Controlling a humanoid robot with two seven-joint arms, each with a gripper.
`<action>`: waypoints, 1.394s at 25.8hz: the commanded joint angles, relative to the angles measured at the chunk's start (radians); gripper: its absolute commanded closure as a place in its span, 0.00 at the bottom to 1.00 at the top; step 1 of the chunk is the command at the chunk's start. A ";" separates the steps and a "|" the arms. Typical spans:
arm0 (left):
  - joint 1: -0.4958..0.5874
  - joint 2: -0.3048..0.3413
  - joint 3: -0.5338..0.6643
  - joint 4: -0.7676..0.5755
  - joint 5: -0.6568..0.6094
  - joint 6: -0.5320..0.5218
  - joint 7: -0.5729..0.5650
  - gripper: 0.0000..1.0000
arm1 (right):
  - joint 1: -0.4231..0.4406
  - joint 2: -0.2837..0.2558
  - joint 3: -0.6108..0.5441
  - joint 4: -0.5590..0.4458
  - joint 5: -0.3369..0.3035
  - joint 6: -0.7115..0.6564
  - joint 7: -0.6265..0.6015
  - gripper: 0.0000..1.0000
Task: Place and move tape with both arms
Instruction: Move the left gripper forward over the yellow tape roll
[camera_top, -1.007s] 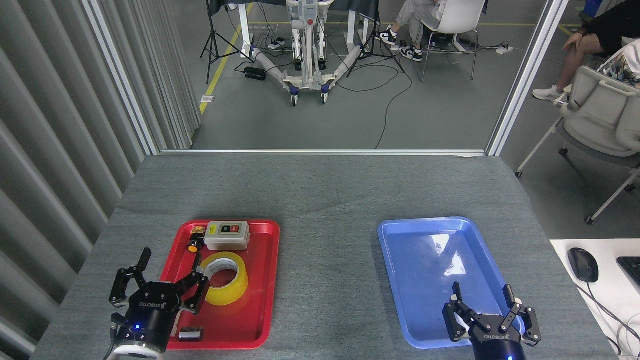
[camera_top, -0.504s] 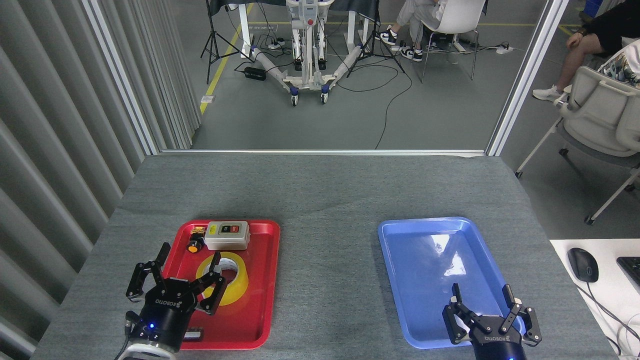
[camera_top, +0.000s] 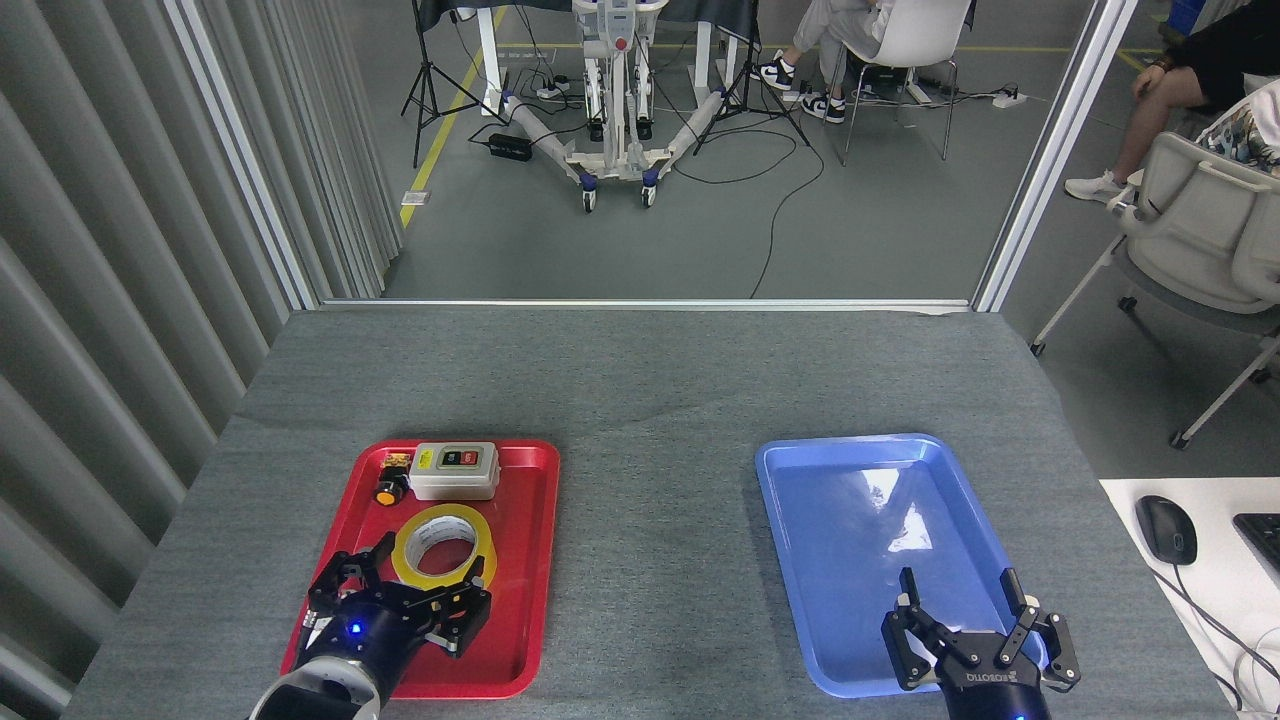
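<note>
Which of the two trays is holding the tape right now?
The red tray on the left holds the tape, with the left gripper over it; the blue tray is bare.

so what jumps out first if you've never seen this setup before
The two bright trays on the grey table: a red tray on the left and a bare blue tray on the right. In the red one lies a yellow tape roll with the left gripper open right at its near side; the right gripper hangs open over the blue tray's near edge.

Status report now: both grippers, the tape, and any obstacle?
Left gripper open, at tape in red tray. Right gripper open over blue tray. Switch box behind tape, apart.
</note>
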 joint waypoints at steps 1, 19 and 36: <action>-0.094 0.000 -0.032 0.007 0.000 0.012 -0.369 0.00 | 0.000 -0.004 -0.014 0.001 0.014 -0.003 0.003 0.00; -0.493 -0.001 -0.115 0.532 0.195 0.054 -0.462 0.00 | -0.003 -0.028 -0.005 0.005 0.006 -0.001 0.005 0.00; -0.589 0.029 -0.081 0.682 0.202 0.049 -0.530 0.00 | -0.006 -0.028 -0.010 0.008 0.010 -0.001 0.002 0.00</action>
